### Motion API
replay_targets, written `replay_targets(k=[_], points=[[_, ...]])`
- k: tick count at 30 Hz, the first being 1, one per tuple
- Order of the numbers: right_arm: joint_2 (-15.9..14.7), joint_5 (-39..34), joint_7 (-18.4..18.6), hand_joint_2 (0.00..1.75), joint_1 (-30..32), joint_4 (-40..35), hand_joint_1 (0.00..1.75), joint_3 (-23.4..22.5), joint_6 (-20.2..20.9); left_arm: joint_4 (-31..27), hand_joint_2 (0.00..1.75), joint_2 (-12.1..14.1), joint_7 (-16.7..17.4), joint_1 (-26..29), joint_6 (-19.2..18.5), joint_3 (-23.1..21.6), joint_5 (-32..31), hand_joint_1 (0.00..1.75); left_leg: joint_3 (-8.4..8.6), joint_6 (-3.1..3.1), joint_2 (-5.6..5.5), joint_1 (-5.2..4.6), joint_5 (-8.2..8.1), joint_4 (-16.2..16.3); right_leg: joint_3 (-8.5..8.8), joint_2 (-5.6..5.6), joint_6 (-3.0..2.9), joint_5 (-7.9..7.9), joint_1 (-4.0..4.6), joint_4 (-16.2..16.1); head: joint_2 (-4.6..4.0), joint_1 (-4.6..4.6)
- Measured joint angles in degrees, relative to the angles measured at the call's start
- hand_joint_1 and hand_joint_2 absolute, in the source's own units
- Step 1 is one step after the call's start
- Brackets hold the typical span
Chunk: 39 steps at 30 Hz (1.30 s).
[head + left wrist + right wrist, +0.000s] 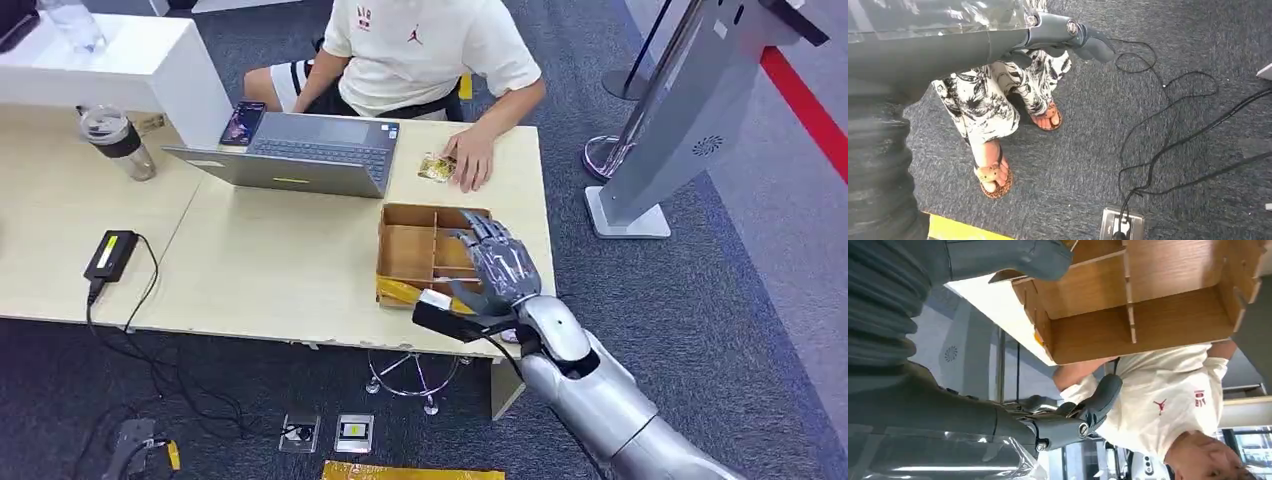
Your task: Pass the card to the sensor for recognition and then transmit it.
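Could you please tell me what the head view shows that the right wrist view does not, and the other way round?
Head view alone: the laptop, the gold card under the person's hand, the tumbler and the power adapter. Right wrist view alone: the wooden box's dividers from close up. Both share the wooden box, the right hand over it, the white-shirted person and the grey kiosk.

The right hand hides part of the wooden box; the person's hand half covers the card.
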Motion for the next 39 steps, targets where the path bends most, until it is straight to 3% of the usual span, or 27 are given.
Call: replay_targets(k=[25, 39], points=[[-0.04, 0.42, 0.28, 1.75, -0.61, 4.13, 0.47, -1.53, -1.09, 0.0, 1.75, -0.26, 0.79, -0.87, 0.0, -0.87, -0.76, 0.0, 0.12, 0.0, 0.03, 0.0, 0.0, 0.0, 0.06, 0.06, 0.0, 0.01, 0.0, -0.01, 0.0, -0.02], [-1.79, -3.06, 1.44, 1.75, -2.12, 3.41, 0.45, -6.96, -1.66, 0.0, 1.75, -0.24, 0.79, -0.78, 0.48, -0.87, -0.15, 0.0, 0.14, 0.0, 0.02, -0.01, 0.01, 0.02, 0.09, 0.04, 0.03, 0.04, -0.02, -0.01, 0.0, 0.0]])
